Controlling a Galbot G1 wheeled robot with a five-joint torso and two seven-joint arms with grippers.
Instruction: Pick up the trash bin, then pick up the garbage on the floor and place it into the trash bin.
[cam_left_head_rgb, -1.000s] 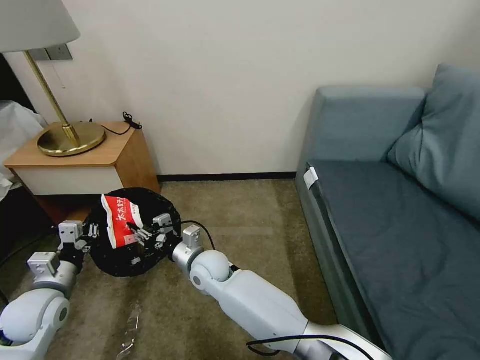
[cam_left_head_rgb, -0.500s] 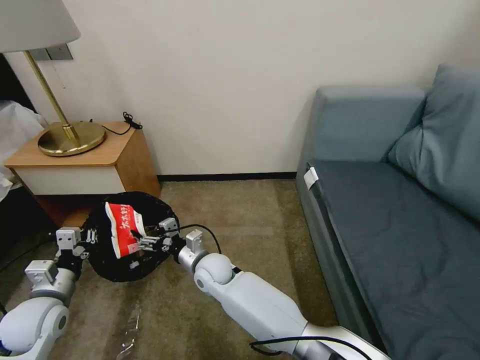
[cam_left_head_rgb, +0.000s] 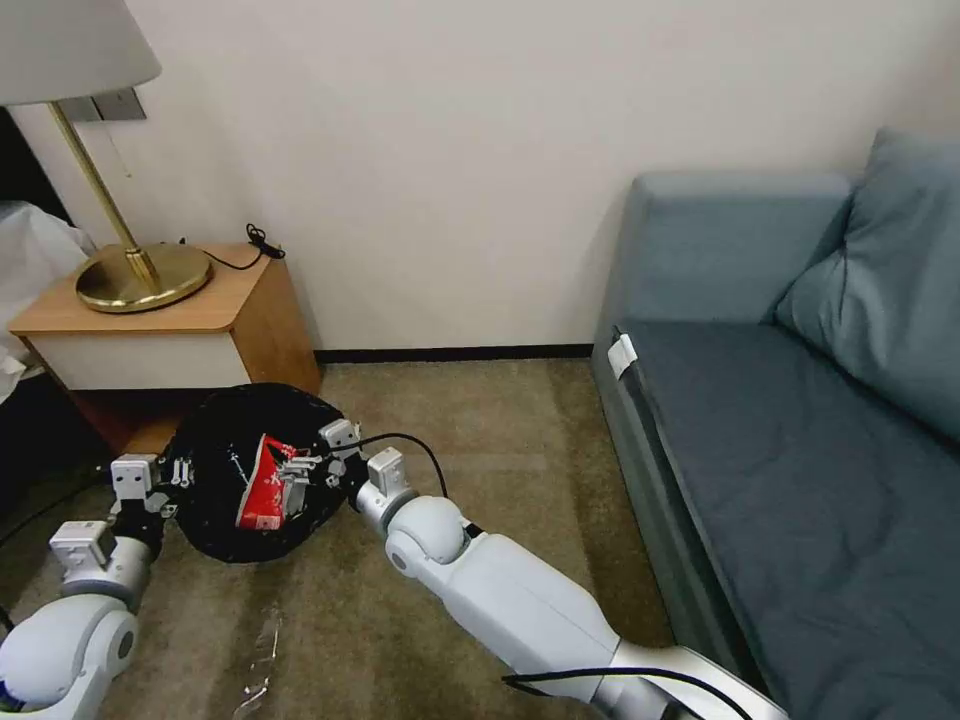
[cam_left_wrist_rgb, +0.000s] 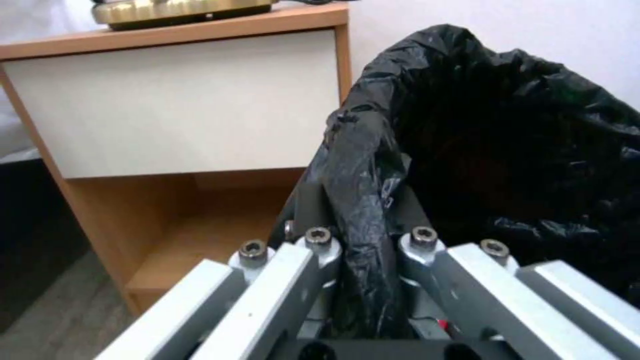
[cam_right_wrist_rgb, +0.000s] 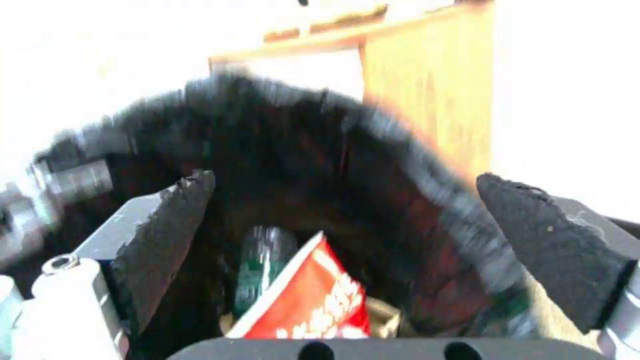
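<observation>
The trash bin (cam_left_head_rgb: 225, 450), lined with a black bag, is held off the floor (cam_left_head_rgb: 500, 440) at the left, beside the nightstand. My left gripper (cam_left_head_rgb: 172, 478) is shut on its rim; in the left wrist view the fingers (cam_left_wrist_rgb: 313, 210) pinch the black bag (cam_left_wrist_rgb: 363, 165). My right gripper (cam_left_head_rgb: 300, 478) hovers over the bin's mouth, open, with both pads (cam_right_wrist_rgb: 167, 230) spread wide. A piece of garbage, the red-and-white wrapper (cam_left_head_rgb: 264, 482) (cam_right_wrist_rgb: 313, 300), lies loose inside the bin next to a green-labelled bottle (cam_right_wrist_rgb: 263, 265).
A wooden nightstand (cam_left_head_rgb: 180, 320) with a brass lamp (cam_left_head_rgb: 140, 275) stands just behind the bin. A blue-grey sofa (cam_left_head_rgb: 800, 420) fills the right side. A clear scrap of plastic (cam_left_head_rgb: 262, 650) lies on the carpet near my base. Open carpet lies between bin and sofa.
My right gripper has opened and let go of the red-and-white wrapper, which has dropped from above the rim down into the bin. The left arm has lowered the bin slightly.
</observation>
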